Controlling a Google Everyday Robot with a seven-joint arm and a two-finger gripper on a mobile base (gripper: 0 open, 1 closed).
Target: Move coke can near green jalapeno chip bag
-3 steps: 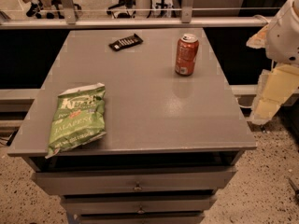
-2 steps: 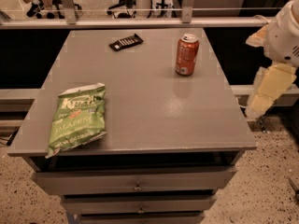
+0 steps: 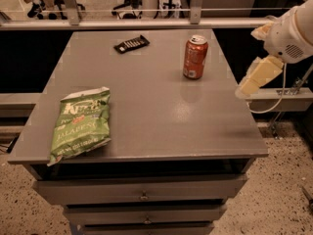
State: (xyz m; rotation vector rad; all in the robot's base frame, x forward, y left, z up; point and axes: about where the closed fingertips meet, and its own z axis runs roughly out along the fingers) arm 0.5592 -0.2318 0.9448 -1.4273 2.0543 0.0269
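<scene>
Red coke can (image 3: 195, 57) upright, ungrasped; gripper (image 3: 257, 80) beside the table (image 3: 146, 106) edge, open and empty. Approach level, clamp mid-body.

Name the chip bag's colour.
The chip bag is bright green with white lettering; camera view. The gripper hangs right of the table.

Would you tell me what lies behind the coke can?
Behind the coke can shows grey tabletop, then a rail; the can hides a strip. The gripper hangs off the tabletop's right edge.
</scene>
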